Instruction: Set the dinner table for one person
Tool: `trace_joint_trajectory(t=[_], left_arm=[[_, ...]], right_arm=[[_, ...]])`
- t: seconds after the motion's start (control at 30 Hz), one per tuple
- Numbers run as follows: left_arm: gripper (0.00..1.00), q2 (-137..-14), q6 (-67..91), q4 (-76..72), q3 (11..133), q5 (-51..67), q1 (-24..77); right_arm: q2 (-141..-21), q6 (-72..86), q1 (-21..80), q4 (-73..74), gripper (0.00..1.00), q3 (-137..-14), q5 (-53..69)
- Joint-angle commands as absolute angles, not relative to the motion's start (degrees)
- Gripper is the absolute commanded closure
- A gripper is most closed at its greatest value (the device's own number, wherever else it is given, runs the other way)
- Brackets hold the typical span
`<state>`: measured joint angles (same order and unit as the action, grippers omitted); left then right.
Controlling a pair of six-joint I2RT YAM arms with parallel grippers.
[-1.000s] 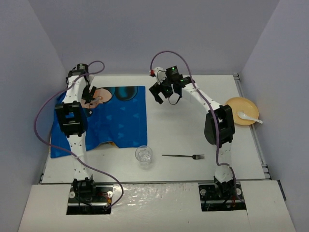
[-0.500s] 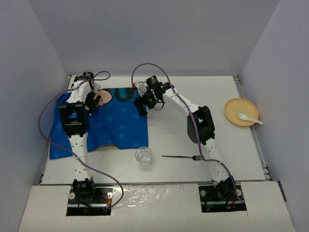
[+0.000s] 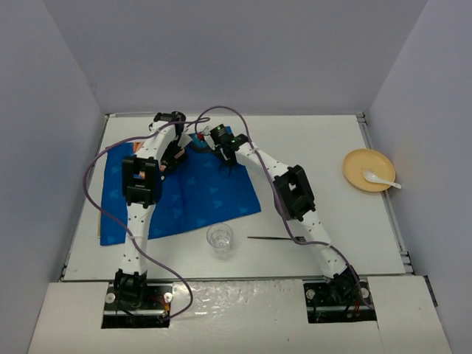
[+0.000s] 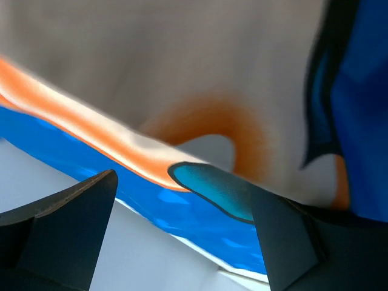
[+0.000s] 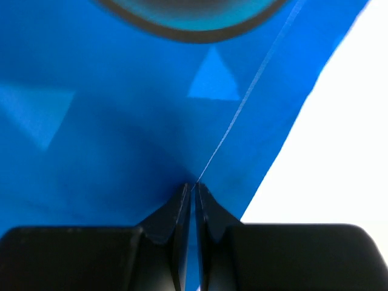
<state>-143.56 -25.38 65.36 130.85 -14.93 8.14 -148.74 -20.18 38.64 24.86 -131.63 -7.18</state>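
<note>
The blue cartoon-mouse placemat [image 3: 193,196] lies askew on the left half of the white dinner table [image 3: 317,140]. My right gripper [image 3: 226,153] reaches across to the mat's far right edge. In the right wrist view this gripper [image 5: 195,188] is shut on a pinched fold of the blue placemat [image 5: 121,121]. My left gripper [image 3: 172,153] hovers over the mat's far edge. In the left wrist view its jaws [image 4: 182,236] stand wide open, with the placemat's printed face [image 4: 206,194] close in front and its edge raised off the table.
A clear glass [image 3: 220,238] stands near the front, with a dark fork [image 3: 279,238] lying to its right. At the right edge a yellow plate [image 3: 369,169] holds a white spoon [image 3: 380,178]. Purple cables loop over the mat's far side.
</note>
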Motion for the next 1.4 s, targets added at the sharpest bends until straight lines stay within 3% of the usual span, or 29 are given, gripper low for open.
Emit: trace_joint_trajectory(t=[0.0, 0.23, 0.4, 0.57, 0.6, 0.67, 0.8, 1.07, 1.37], left_arm=[[0.13, -149.7, -25.2, 71.6, 138.9, -7.0, 16.3], [0.13, -157.9, -27.3, 75.6, 153.5, -5.7, 22.1], [0.09, -154.9, -25.7, 69.0, 150.9, -6.2, 23.7], [0.08, -146.3, -19.4, 57.1, 144.0, -6.9, 19.1], [0.08, -143.5, -18.1, 54.8, 142.6, -7.3, 17.9], [0.06, -139.7, -16.6, 53.6, 141.9, -6.6, 14.3], [0.04, -136.7, -18.4, 56.1, 144.4, -8.8, 8.1], [0.03, -140.4, -22.7, 58.5, 141.9, -14.3, 1.4], [0.03, -141.9, -27.6, 58.9, 143.0, -9.6, -1.9]], right_arm=[[-152.0, -19.8, 30.6, 34.2, 0.94, -126.3, -14.0], [-150.6, -19.6, 22.4, 34.3, 0.95, -123.3, -16.4], [-148.2, -19.9, 19.7, 34.2, 0.90, -119.2, -13.0], [-142.8, -20.1, 21.4, 33.7, 0.67, -118.9, -13.4], [-140.8, -20.4, 22.0, 33.3, 0.59, -119.2, -14.2], [-137.6, -21.1, 22.5, 32.2, 0.32, -119.8, -13.7], [-134.7, -24.3, 22.5, 31.2, 0.09, -123.4, -8.8], [-140.7, -24.8, 20.2, 29.8, 0.08, -131.3, 2.9], [-145.0, -25.9, 18.5, 27.2, 0.08, -134.3, 4.3]])
